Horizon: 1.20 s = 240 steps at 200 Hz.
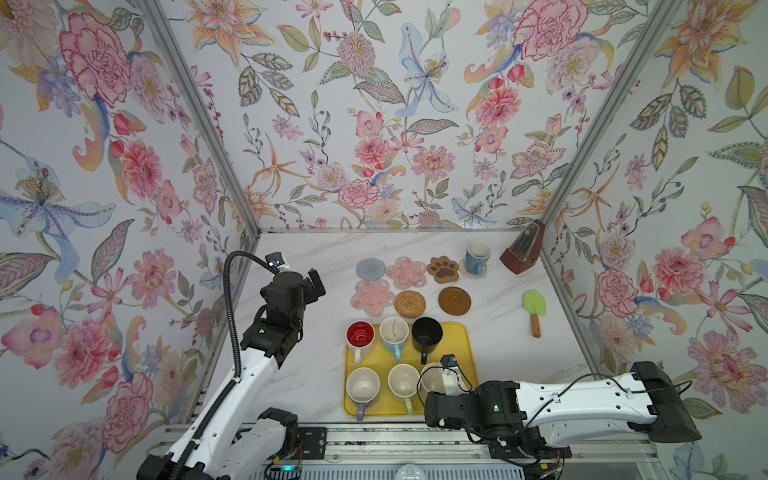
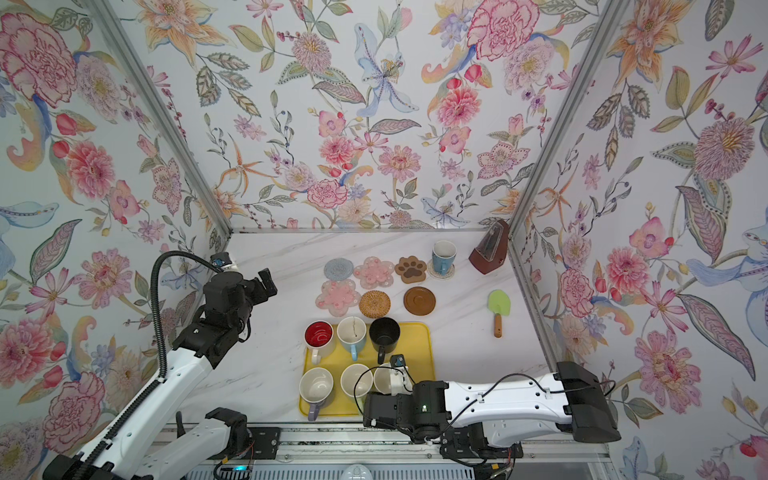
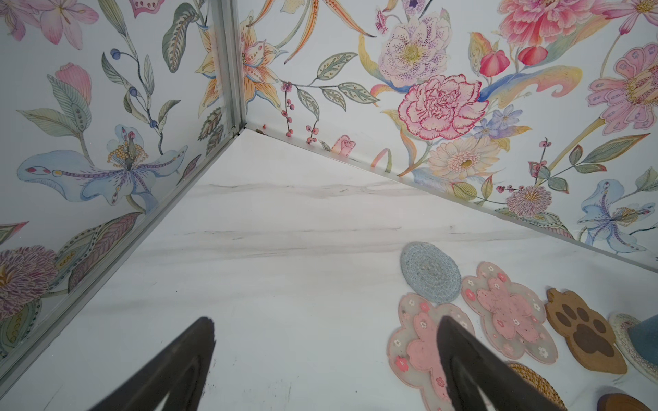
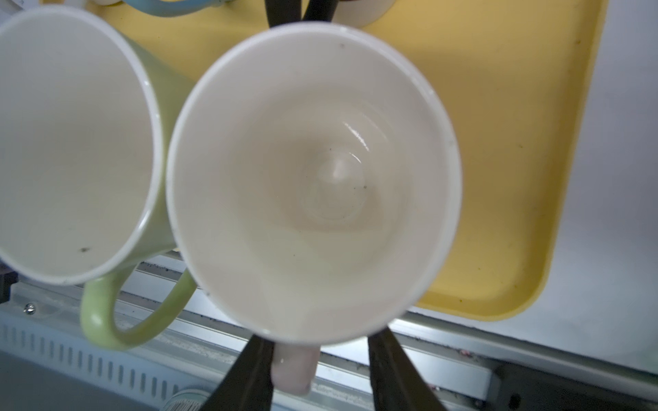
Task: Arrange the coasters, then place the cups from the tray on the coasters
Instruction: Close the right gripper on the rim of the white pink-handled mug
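The pink cup's (image 4: 313,178) handle points to 6 o'clock, straight into the nearer right end effector (image 4: 317,359), whose half-open jaws straddle it, not yet clamped.

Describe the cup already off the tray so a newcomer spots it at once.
Beyond the yellow tray lies a far row of coasters. At its right end, beside the brown metronome, stands the blue mug, the only cup on a coaster.
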### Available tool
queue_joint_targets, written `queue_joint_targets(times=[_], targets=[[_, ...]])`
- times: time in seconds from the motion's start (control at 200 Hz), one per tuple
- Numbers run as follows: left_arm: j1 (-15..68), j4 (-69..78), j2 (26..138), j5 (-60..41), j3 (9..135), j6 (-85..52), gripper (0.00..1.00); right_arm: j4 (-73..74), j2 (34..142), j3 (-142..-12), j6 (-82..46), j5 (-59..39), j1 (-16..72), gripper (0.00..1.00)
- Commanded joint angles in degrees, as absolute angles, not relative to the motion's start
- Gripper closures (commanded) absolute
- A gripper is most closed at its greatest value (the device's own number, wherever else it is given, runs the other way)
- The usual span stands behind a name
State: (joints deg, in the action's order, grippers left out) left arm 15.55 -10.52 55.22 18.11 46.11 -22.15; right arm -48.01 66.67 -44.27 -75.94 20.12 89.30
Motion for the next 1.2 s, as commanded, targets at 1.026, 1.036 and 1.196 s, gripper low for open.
queue_joint_targets(times=[1.026, 1.036, 1.196], targets=[[12.7, -11.1, 53.3, 14.2, 43.3, -23.9, 0.01, -49.4, 70.6, -44.8, -70.0, 22.3, 87.7, 0.94], [12.7, -11.1, 53.3, 14.2, 43.3, -23.9, 0.01, -49.6, 70.5, -44.8, -70.0, 22.2, 87.7, 0.95], [12.4, -11.0, 53.1, 13.7, 42.8, -24.3, 0.01, -53.6, 68.0, -45.3, -70.0, 22.8, 87.0, 1.0]])
